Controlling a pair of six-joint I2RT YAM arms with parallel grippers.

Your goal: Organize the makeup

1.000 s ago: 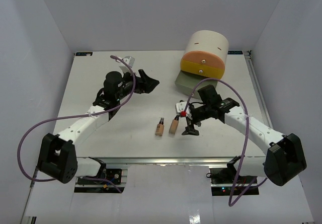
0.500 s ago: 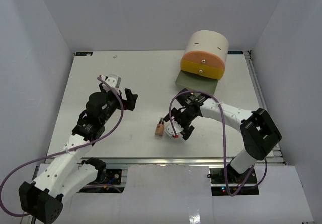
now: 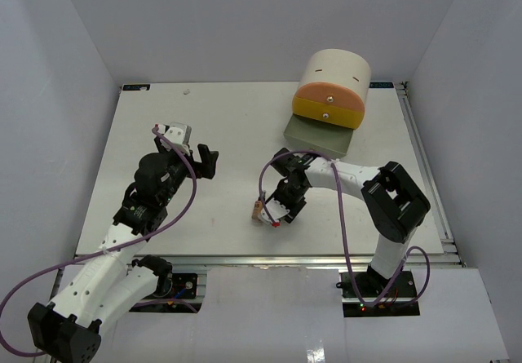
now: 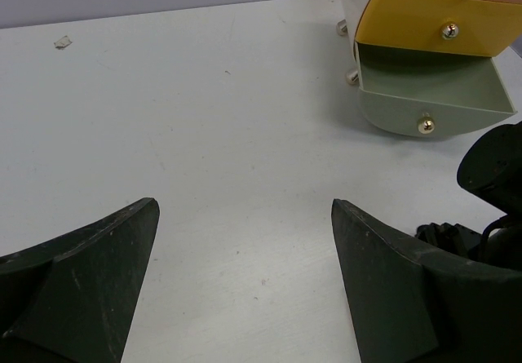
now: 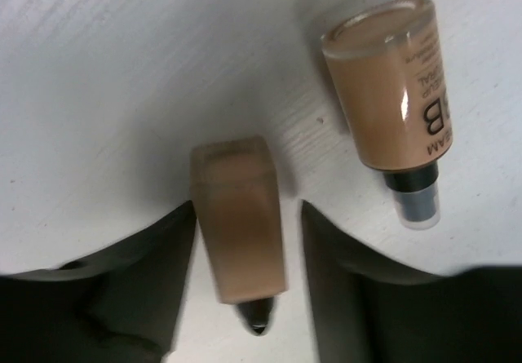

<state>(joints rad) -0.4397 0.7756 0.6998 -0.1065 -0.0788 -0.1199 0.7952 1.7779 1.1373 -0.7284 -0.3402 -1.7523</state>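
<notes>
Two beige makeup bottles with black caps lie side by side on the white table. In the right wrist view the square bottle (image 5: pixel 236 224) lies between my right gripper's (image 5: pixel 249 210) fingers. The left finger is against it and a thin gap shows at the right finger, so the jaws are open around it. The round bottle (image 5: pixel 387 86) lies free just to its right. From above, my right gripper (image 3: pixel 276 210) covers the square bottle, and only the round bottle (image 3: pixel 258 210) shows. My left gripper (image 3: pixel 196 147) (image 4: pixel 245 216) hovers wide open over bare table, holding nothing.
The cream cylinder organizer (image 3: pixel 334 73) stands at the back right. Its yellow drawer (image 3: pixel 326 106) (image 4: pixel 424 24) is shut and the grey drawer (image 3: pixel 318 135) (image 4: pixel 432 94) beneath it is pulled out and shows nothing inside. A small scrap (image 4: pixel 63 42) lies at the far left.
My right gripper moved left and down onto the bottles and its jaws narrowed around the square one. The left arm drew back toward the near left, jaws still wide.
</notes>
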